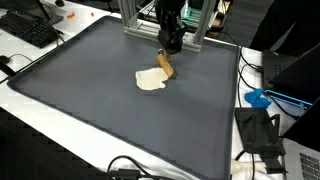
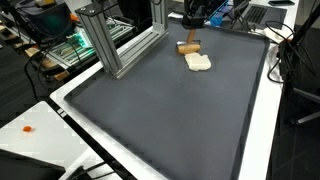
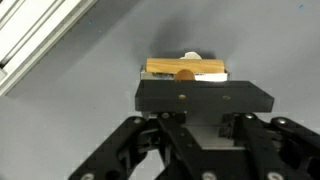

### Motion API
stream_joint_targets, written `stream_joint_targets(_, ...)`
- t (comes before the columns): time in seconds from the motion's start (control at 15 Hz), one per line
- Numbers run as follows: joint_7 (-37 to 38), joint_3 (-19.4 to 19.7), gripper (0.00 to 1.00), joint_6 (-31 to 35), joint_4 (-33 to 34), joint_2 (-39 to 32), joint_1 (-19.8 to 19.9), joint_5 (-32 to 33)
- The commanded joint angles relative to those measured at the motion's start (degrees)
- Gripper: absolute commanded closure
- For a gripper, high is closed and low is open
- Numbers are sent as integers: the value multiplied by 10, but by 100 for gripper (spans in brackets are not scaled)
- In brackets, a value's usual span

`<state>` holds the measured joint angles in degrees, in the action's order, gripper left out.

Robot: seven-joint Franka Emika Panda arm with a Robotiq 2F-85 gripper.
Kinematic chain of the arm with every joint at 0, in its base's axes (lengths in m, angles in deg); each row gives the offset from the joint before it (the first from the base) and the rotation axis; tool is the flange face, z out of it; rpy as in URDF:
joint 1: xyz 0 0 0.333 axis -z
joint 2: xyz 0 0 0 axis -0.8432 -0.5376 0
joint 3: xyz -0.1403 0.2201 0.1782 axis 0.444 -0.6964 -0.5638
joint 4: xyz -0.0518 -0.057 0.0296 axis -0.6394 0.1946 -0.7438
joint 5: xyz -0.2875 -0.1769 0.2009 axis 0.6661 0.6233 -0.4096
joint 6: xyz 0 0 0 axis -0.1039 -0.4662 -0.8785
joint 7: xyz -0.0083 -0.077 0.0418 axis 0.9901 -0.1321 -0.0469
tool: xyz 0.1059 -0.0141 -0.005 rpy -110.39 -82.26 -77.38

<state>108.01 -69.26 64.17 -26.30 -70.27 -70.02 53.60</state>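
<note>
arm hangs straight down. gripper points down, low. wrist view hides finger ends, so how far open is unclear, but gripper is closed on the wooden tool.

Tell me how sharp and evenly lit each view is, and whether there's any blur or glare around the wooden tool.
Wrist view: the wooden tool is fairly sharp, the end effector in front dark and soft, the upper left corner washed out. In both exterior views light falls evenly on the grey mat, shadows are faint, and the pale flat object lacks fine detail.
</note>
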Motion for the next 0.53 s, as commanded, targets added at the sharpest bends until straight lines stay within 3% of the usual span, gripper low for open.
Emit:
stream_joint_targets(0.0,-38,-3,78,-49,-15,11,7,-10)
stream_joint_targets(0.47,-90,-3,78,-50,-34,37,9,-11)
